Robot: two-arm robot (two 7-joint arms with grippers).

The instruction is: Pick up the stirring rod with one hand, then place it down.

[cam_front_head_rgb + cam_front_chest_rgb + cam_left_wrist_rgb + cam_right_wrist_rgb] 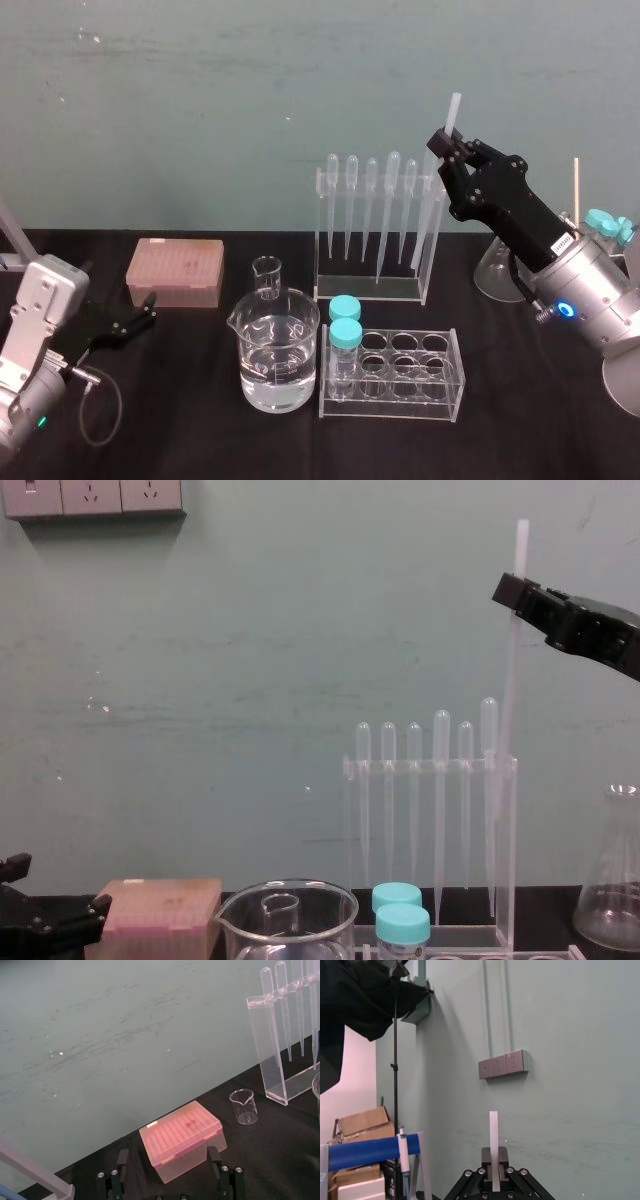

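The stirring rod (431,200) is a long whitish stick standing nearly upright, leaning slightly, at the right end of the clear pipette rack (372,288). My right gripper (446,133) is shut on the rod just below its top end, high above the rack. In the chest view the rod (511,680) runs from the right gripper (513,592) down beside the pipettes; I cannot tell whether its lower tip rests on the rack's base. The right wrist view shows the rod (493,1135) rising from between the fingers. My left gripper (146,311) rests open near the table's left side.
A pink tip box (175,270) sits at the back left, just beyond the left gripper (167,1160). In front of the rack stand a large beaker of water (275,360), a small beaker (266,276) and a tube rack (400,375) with two blue-capped tubes. A flask (495,270) stands at right.
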